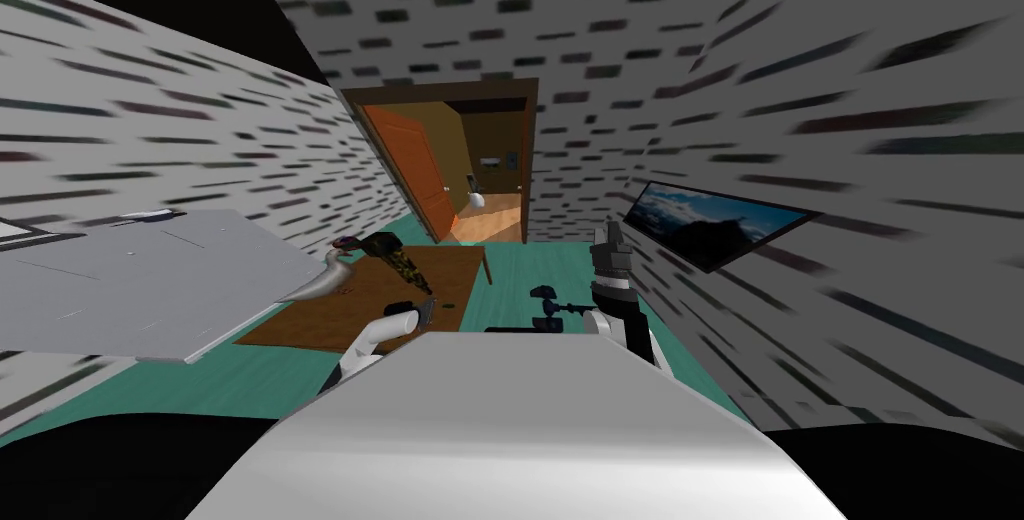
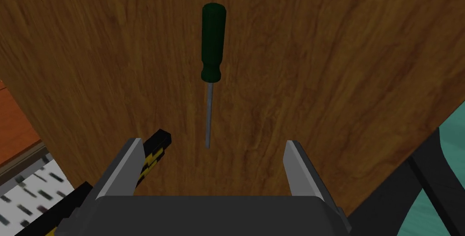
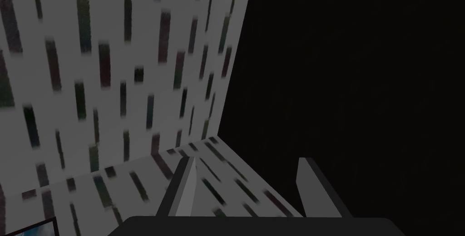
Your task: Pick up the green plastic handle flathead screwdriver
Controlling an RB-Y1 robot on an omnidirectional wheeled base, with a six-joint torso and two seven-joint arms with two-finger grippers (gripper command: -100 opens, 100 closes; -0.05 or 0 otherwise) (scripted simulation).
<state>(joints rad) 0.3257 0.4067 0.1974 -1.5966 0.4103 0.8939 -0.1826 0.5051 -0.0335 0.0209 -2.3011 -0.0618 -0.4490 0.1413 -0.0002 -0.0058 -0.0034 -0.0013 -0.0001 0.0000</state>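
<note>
Wood-grain table (image 1: 330, 319) is the biggest item. The head view puts it low and ahead-left on a teal floor (image 1: 540, 274). A big flat grey slab (image 1: 150, 274) covers the table's left side in that picture, and an open orange door (image 1: 410, 169) stands beyond it. The head view also gives the clutter on the far part of the table: a white bird figure (image 1: 328, 279) and a black-and-yellow power tool (image 1: 395, 256) just beside it.

The left wrist view gives the close detail. The tabletop runs edge to edge, with a black part of the robot's own base at one corner over the teal floor. The left gripper (image 2: 213, 156) hangs above the wood, fingers spread wide and gripping nothing. A black-and-yellow striped bar (image 2: 156, 149) sits just beside one finger; cannot tell if it belongs to the power tool.

The screwdriver (image 2: 212, 42) lies flat on the table straight ahead of the left gripper. Its handle is at the far end, and its shaft points back toward the fingers. The tip stops just short of the gap between them, touching neither. The handle is dark green and smooth, with a rounded end and a narrow waist before a flared collar. The shaft is thin and grey. The tip is too small to read its shape.

The right gripper (image 3: 247, 165) is raised at the right, off the table, with its fingers apart and nothing between them.
</note>
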